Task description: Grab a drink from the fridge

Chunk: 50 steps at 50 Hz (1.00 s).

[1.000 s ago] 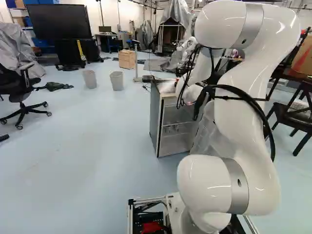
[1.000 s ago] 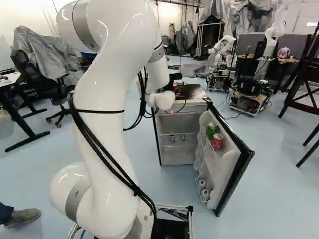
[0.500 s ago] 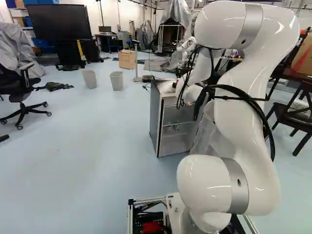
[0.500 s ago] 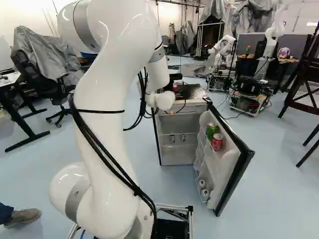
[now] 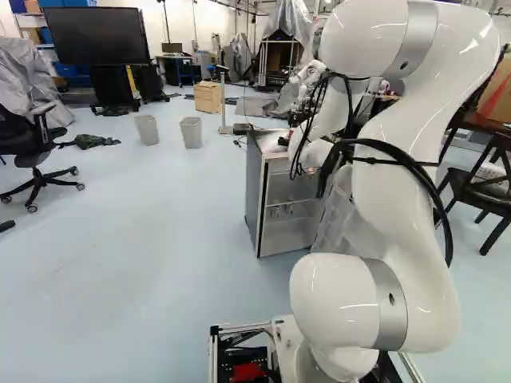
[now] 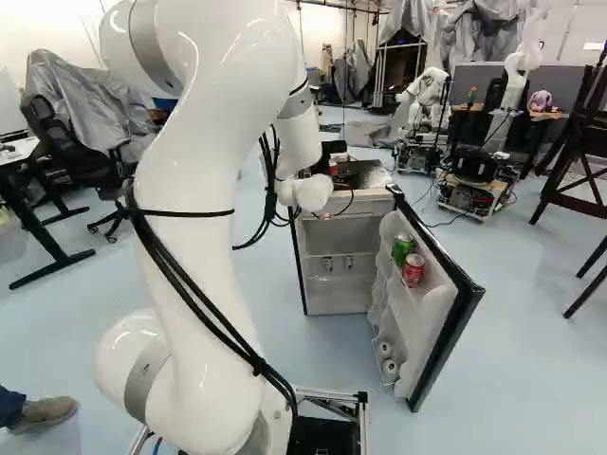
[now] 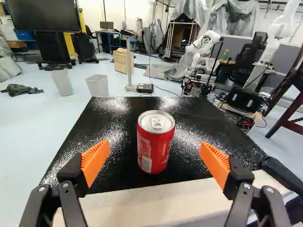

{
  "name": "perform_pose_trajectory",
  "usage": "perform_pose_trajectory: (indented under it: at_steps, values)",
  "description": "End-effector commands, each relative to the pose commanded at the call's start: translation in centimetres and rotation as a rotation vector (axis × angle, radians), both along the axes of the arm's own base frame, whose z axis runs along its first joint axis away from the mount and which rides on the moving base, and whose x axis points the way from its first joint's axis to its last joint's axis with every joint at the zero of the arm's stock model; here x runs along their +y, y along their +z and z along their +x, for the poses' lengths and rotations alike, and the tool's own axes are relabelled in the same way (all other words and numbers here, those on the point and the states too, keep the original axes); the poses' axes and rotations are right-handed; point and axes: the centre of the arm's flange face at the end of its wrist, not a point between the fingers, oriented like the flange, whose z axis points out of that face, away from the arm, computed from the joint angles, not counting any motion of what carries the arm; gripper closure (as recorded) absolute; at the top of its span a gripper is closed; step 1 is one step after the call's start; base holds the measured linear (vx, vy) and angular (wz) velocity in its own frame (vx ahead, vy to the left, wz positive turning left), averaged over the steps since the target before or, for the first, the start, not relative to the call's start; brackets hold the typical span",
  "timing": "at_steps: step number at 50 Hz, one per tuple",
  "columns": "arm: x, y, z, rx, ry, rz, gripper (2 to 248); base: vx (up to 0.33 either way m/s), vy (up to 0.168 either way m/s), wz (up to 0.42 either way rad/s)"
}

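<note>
In the right base view the black gripper is partly hidden by the arm above the fridge. The wrist view shows the gripper open, its orange pads wide apart. A red can stands upright on the black fridge top, ahead of the gripper and in line with the gap, touching neither finger. The fridge door hangs open. A green can and another red can stand on its upper shelf, with white items lower down.
Two grey bins and a wooden cabinet stand beyond the fridge. Another robot is behind it. Dark chairs are at the right of the left base view. A person's shoe shows at the right base view's left edge.
My gripper has opened. The arm has shifted slightly, its upper part moving back from the fridge. The base, the fridge and the door cans have stayed put.
</note>
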Motion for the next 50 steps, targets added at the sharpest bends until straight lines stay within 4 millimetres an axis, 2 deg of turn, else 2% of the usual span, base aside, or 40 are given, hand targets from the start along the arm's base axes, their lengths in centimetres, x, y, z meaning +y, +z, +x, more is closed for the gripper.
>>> perform_pose_trajectory:
  at_steps: [20,50]
  values:
    - [-0.8,0.4,-3.7,0.019,-0.034,0.006,3,0.000,0.000,0.000]
    - [-5.4,0.9,-7.8,0.010,-0.247,0.058,3,0.000,0.000,0.000]
